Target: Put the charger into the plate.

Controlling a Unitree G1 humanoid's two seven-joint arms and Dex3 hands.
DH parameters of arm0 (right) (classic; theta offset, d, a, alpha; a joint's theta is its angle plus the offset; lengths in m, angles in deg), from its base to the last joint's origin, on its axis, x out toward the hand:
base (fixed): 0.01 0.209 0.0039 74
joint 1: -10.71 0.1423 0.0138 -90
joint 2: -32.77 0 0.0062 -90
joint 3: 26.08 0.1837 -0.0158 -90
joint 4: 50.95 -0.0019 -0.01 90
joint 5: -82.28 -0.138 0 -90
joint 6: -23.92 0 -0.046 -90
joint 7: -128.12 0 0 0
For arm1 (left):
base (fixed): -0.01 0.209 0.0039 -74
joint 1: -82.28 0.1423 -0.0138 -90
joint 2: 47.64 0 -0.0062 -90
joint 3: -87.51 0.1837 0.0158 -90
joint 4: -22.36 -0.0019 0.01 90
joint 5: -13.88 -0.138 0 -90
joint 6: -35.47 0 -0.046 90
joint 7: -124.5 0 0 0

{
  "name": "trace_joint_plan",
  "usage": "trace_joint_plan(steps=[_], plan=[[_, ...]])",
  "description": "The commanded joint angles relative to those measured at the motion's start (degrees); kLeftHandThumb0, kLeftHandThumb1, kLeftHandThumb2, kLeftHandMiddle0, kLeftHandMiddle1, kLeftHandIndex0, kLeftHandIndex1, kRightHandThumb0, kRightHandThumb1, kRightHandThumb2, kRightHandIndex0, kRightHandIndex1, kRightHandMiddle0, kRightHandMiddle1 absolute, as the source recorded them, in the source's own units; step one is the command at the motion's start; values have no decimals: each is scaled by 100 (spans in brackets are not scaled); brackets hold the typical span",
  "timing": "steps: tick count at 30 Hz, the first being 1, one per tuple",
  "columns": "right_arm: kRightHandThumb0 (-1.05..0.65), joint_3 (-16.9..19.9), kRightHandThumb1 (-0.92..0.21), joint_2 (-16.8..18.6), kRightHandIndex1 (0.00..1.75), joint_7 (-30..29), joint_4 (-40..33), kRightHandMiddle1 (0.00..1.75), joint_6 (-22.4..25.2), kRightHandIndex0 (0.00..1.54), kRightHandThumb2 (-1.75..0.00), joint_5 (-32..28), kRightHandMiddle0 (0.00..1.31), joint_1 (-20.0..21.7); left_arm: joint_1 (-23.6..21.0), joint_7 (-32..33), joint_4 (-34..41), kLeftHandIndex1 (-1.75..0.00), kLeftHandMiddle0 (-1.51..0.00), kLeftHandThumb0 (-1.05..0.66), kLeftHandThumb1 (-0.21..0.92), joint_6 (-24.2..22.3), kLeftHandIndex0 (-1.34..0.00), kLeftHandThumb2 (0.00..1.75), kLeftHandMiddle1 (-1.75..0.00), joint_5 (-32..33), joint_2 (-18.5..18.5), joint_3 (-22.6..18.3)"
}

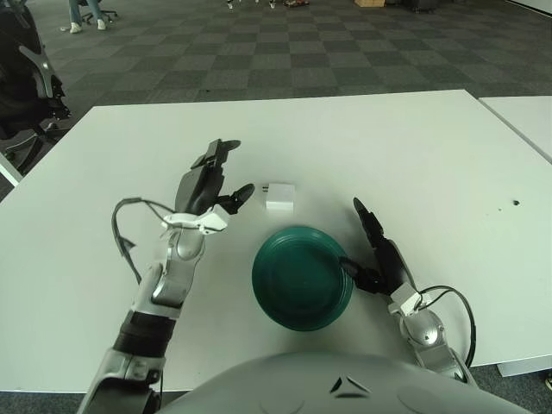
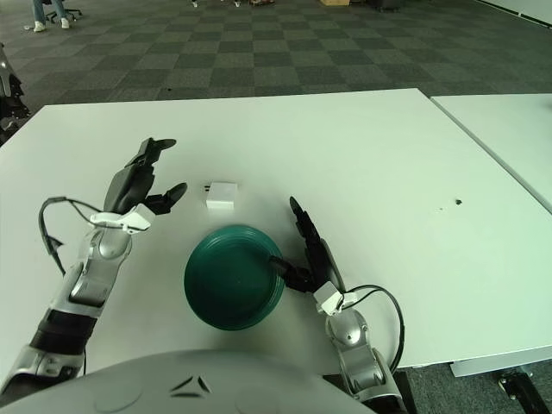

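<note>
On the white table (image 1: pixel 414 164) you've got the green plate (image 1: pixel 302 278) near the front edge and the white charger (image 1: pixel 279 197) lying just behind it, apart from the rim, so nothing is in the plate yet. You're in the reach step: your left hand (image 1: pixel 205 191) hangs just left of the charger, fingers spread and holding nothing, while your right hand (image 1: pixel 378 254) sits idle at the plate's right edge, fingers loosely extended. Next, bring the left hand right onto the charger, close on it, then carry it the short way toward you over the plate.
</note>
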Motion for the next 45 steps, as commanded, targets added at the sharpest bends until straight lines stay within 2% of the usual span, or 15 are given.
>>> trace_joint_plan(steps=[1, 7, 14, 23, 33, 45], plan=[[-105, -218, -92, 265, 0, 23, 1681, 0, 707, 0, -54, 142, 0, 105, -801, -786, -490, -108, -37, -105, 92, -88, -7, 68, -2, -662, 355, 697], [-105, -266, -92, 313, 0, -1, 1716, 0, 758, 0, -53, 169, 0, 176, -1311, -1061, -1075, -108, -34, -105, 92, 204, -8, 58, 0, -706, 374, 1064], [-105, -325, -92, 354, 0, -153, 1835, 0, 649, 0, -53, 258, 0, 264, -1709, -1272, -1631, -112, -31, -105, 92, 454, -11, 44, 0, -617, 339, 1316], [-105, -439, -92, 359, 0, -461, 2116, 0, 605, 0, -57, 526, 0, 412, -2199, -2226, -2264, -120, -40, -100, 92, 874, -17, 37, -5, 65, 132, 1603], [-105, -507, -92, 372, 1, -699, 2328, 1, 185, 4, -64, 575, 2, 538, -2681, -2257, -3069, -119, -38, -103, 92, 1358, -14, 39, -4, 72, -16, 1861], [-105, -558, -92, 428, 0, -673, 2535, 2, -60, 3, -64, 429, 1, 623, -3289, -2111, -4011, -115, -34, -101, 92, 1604, -13, 34, -1, -212, -163, 2168]])
